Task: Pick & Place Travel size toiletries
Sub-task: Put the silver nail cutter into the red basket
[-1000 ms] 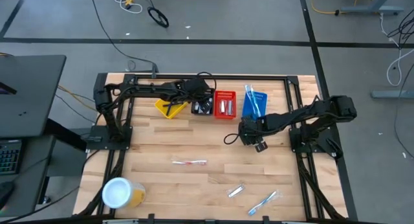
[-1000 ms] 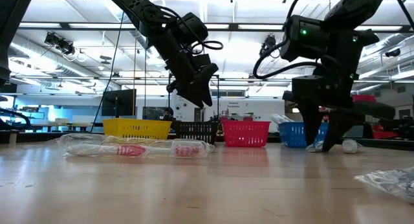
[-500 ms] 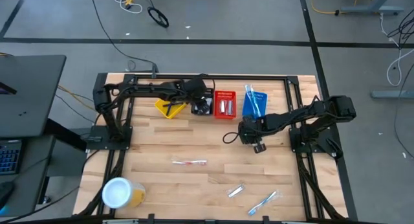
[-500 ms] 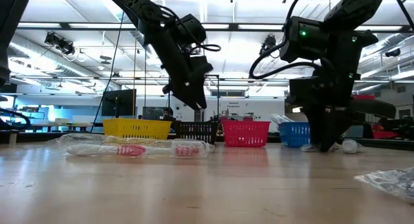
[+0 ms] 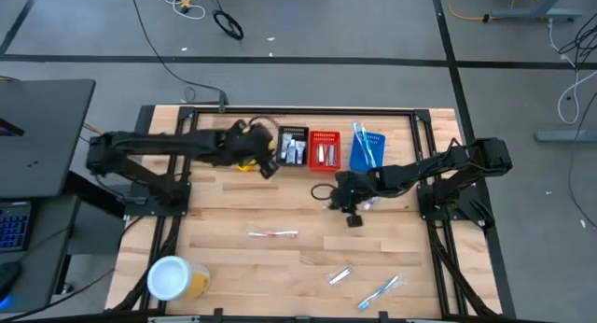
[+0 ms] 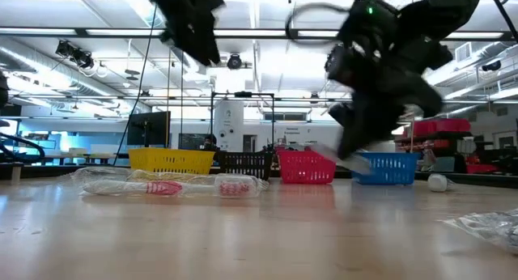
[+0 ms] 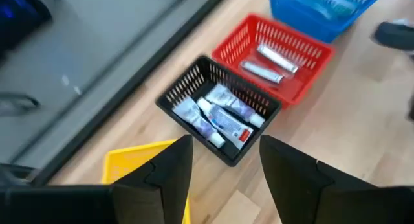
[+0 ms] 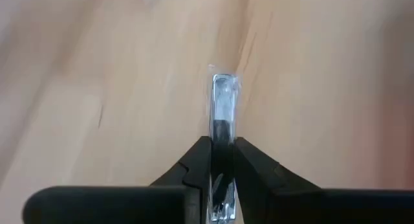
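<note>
My right gripper is shut on a slim, clear-wrapped toiletry with a dark middle, above the table's centre right. In the low view it hangs tilted, clear of the table. My left gripper stands part open, high up to the left of the black basket of white tubes, with nothing between its fingers. On the near part of the table lie a wrapped red-marked item, a silvery packet and a blue-white toothbrush. My right gripper pinches the wrapped toiletry's two flat sides between its two fingers. The fingers lie along the item, which sticks out ahead of the fingertips. It is lifted clear of the table, and a pale end slants down below the tilted fingers.
Along the far edge stand a yellow basket, the black basket, a red basket with silvery packets and a blue basket with toothbrushes. A white-lidded yellow jar stands at the near left corner.
My right gripper has shut on the wrapped toiletry on the table, lifted it clear, tipped, and gone a little toward the table's left edge. My left gripper has risen and drawn back toward the left from over the black basket, staying part open.
</note>
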